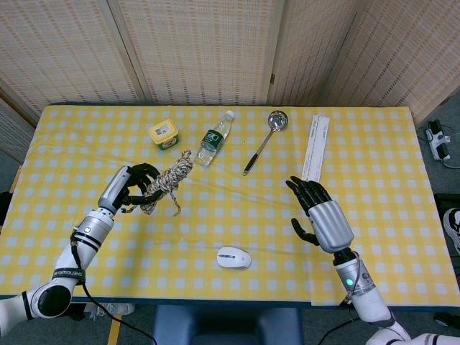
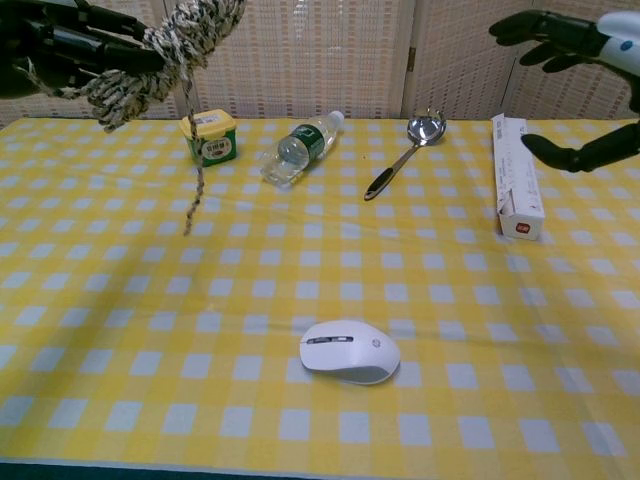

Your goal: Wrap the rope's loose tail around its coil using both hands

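A speckled black-and-white rope coil is held up off the table by my left hand, which grips its lower end. The loose tail hangs straight down from the coil, its end just above the yellow checked tablecloth. My right hand is open, fingers spread, raised at the right and far from the rope. It holds nothing.
A white mouse lies near the front edge. At the back are a yellow-lidded tub, a plastic bottle, a ladle and a long white box.
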